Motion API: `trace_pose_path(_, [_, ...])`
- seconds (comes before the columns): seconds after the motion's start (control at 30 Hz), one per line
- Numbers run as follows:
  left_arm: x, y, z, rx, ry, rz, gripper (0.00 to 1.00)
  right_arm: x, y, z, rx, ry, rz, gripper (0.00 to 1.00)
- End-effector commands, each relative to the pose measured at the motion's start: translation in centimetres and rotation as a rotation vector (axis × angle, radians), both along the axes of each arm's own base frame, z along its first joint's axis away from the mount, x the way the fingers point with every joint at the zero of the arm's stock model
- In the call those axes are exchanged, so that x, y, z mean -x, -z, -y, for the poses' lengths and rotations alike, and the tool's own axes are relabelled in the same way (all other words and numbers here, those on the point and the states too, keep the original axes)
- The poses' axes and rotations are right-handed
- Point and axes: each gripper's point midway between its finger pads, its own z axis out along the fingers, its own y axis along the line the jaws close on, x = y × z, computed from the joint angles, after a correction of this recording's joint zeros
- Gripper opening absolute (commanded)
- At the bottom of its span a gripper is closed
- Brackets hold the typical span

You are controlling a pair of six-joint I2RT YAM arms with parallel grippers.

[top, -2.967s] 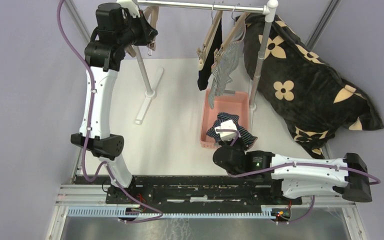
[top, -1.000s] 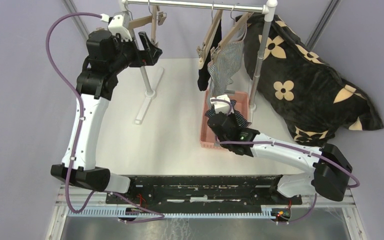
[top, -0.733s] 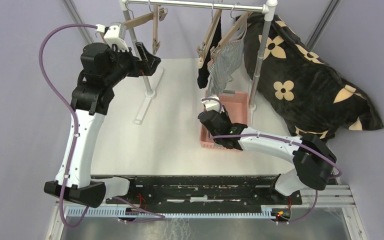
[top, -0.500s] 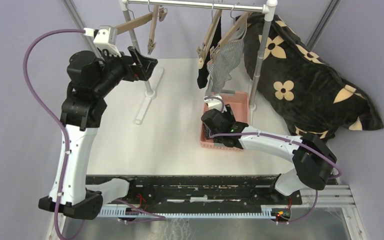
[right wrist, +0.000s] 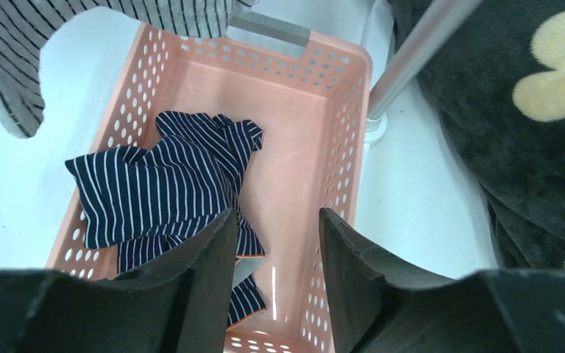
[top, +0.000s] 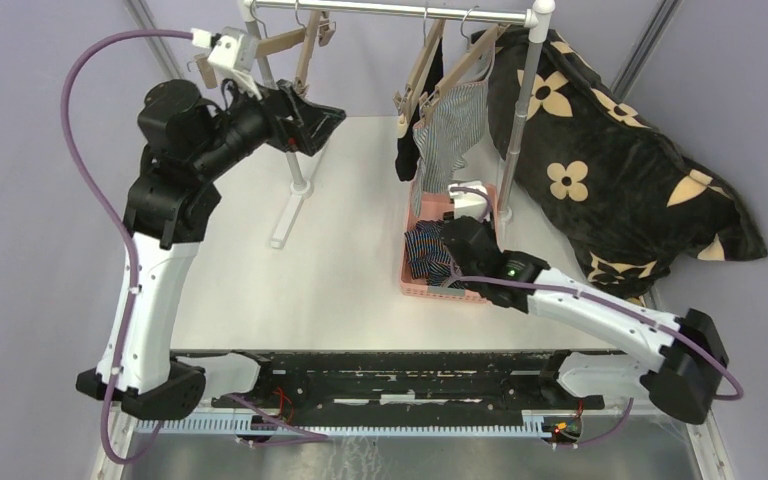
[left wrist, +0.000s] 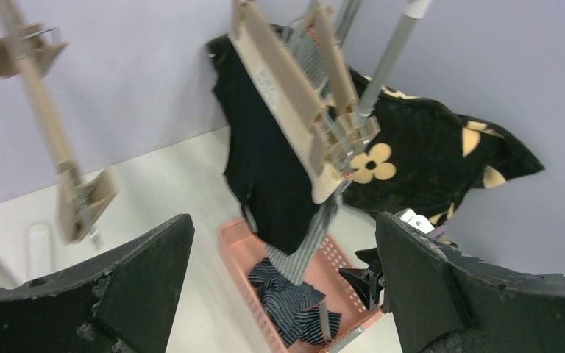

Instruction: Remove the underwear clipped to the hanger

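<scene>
**One pair in the basket, two on the rail**

I'm looking down on the white bench (top: 360,290), and the biggest thing on it is the black flower-print cushion (top: 610,170), slumped at the far right against the rack's post. The clothes rack (top: 410,10) runs across the back, its rail up high.

My left arm reaches up toward the rail. The left claw (left wrist: 283,220) is spread as wide as it goes, nothing between its fingers, hanging in the air and aimed at the loaded hangers. Just off to its left dangles an empty wooden hanger (left wrist: 51,147).

The right arm stretches out low over the pink basket (right wrist: 338,184), which sits on the bench just beside the right post. The right claw (right wrist: 276,220) stands parted above the basket, gripping nothing; I see basket floor between its fingers.

Now the underwear. The navy striped pair (right wrist: 162,191) lies crumpled in the basket, toward its left wall, under the claw's left finger; whether they touch I cannot tell. The black pair (left wrist: 265,169) hangs from a wooden clip hanger (left wrist: 287,95) above the basket. The grey-and-white striped pair (top: 450,130) hangs right beside it.
</scene>
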Motion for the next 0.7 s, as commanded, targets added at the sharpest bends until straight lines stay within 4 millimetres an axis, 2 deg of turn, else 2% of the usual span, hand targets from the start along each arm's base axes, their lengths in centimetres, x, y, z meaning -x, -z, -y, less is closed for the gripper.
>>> trace_pose_path(0.0, [0.3, -2.5, 3.3, -0.023, 0.06, 0.057, 0.99, 1.0, -2.2, 1.6, -0.061, 0.007, 0.054, 0.52])
trace_pose_path(0.13, [-2.5, -2.1, 6.4, -0.104, 0.05, 0.017, 0.99, 1.9, -3.7, 2.6, -0.089, 0.0, 0.078, 0.5])
trace_pose_path(0.2, [-4.4, -2.3, 7.1, -0.117, 0.015, 0.014, 0.99, 2.2, -4.1, 2.8, -0.1, -0.011, 0.08, 0.5])
trace_pose_path(0.3, [-7.0, -3.2, 6.8, -0.106, -0.081, 0.041, 0.99, 2.7, -4.4, 3.0, -0.115, -0.025, 0.083, 0.47])
trace_pose_path(0.47, [-9.9, -2.7, 6.9, -0.12, -0.157, 0.068, 1.0, 2.9, -3.6, 2.7, -0.116, -0.049, 0.062, 0.45])
trace_pose_path(0.67, [-12.2, -1.1, 9.7, -0.098, -0.095, 0.059, 0.97, 2.9, -2.1, 1.0, -0.142, -0.104, 0.025, 0.4])
